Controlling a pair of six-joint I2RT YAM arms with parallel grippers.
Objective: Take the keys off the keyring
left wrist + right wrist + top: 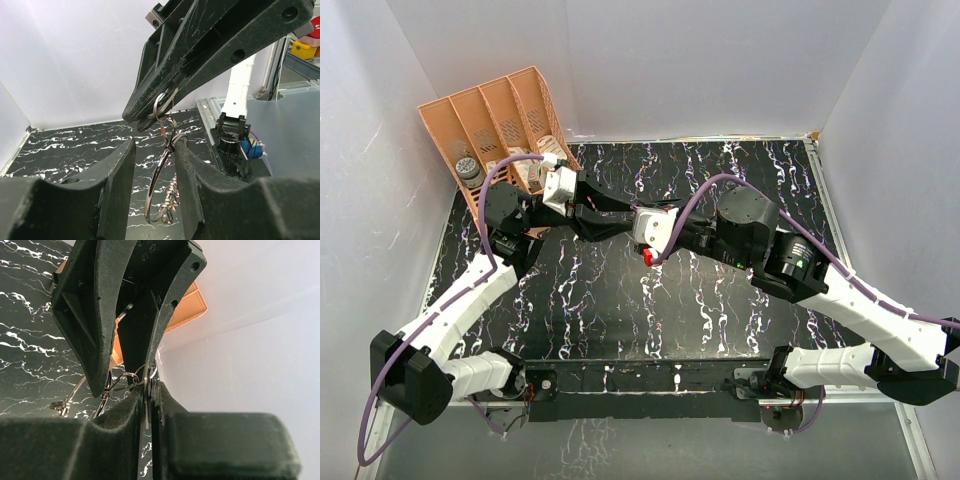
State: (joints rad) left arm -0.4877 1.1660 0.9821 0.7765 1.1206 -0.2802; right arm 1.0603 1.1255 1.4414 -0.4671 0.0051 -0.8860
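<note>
- Silvery thin wire keyring point(154, 182), a wide loop, hangs in mid-air over the black white-veined tabletop point(620, 320), at the centre of the workspace where both arms meet.
- The loop passes between the fingers of the left gripper point(154, 146). Its jaws stand apart, released; the wire rests against one finger only and is not pinched.
- Small silver split ring point(165, 102) sits above the loop's top. The right gripper point(148, 385) is clenched on it, fingers almost touching.
- Bright red block sits on the right gripper's white housing, back from the tips.
- Knobbly silver-grey coiled wire wraps the loop's lower end.
- Orange plastic slotted rack point(490, 115) stands in the back-left corner. A grey round-topped object point(468, 168) sits in a left slot. Pale items point(548, 146) sit in the right slot, partly hidden by the left arm.
</note>
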